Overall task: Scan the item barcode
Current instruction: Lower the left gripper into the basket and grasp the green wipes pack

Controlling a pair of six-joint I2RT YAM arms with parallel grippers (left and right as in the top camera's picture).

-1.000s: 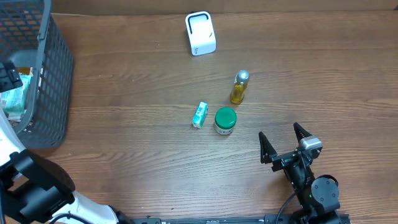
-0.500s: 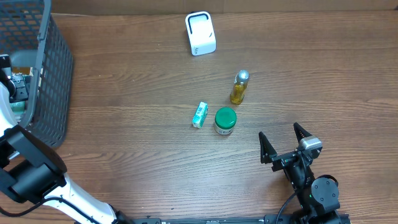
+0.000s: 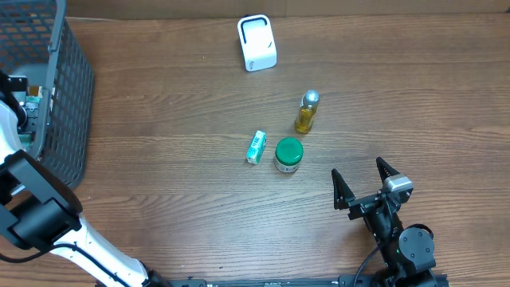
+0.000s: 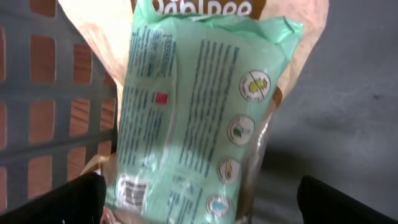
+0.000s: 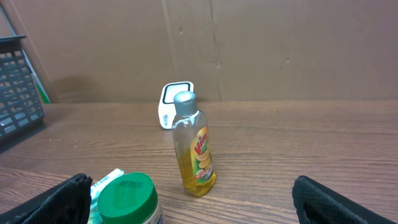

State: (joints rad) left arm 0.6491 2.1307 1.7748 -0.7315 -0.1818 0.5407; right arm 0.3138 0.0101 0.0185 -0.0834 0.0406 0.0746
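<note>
Just ahead of our left end effector point(image 4: 199, 202), whose jaws stand wide and empty, lies the green wipes pack point(image 4: 199, 106) in the basket point(image 4: 37, 118). We judge it light, soft and slippery, so grip mid-body, clear of the barcode point(image 4: 129, 190). The arm reaches down into the basket. Our right end effector point(image 3: 358, 169) is held open above the worktop, the white box point(image 3: 256, 43) beyond it probably the scanner.

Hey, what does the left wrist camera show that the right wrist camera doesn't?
Only the left wrist view: a green packet with a barcode near its lower corner, seen close up inside the basket.
Only the right wrist view: a yellow bottle, a green-lidded jar, a small box and a white scanner, all on the wooden table.
Both: the basket, and an open, empty gripper, the left gripper and the right gripper.
</note>
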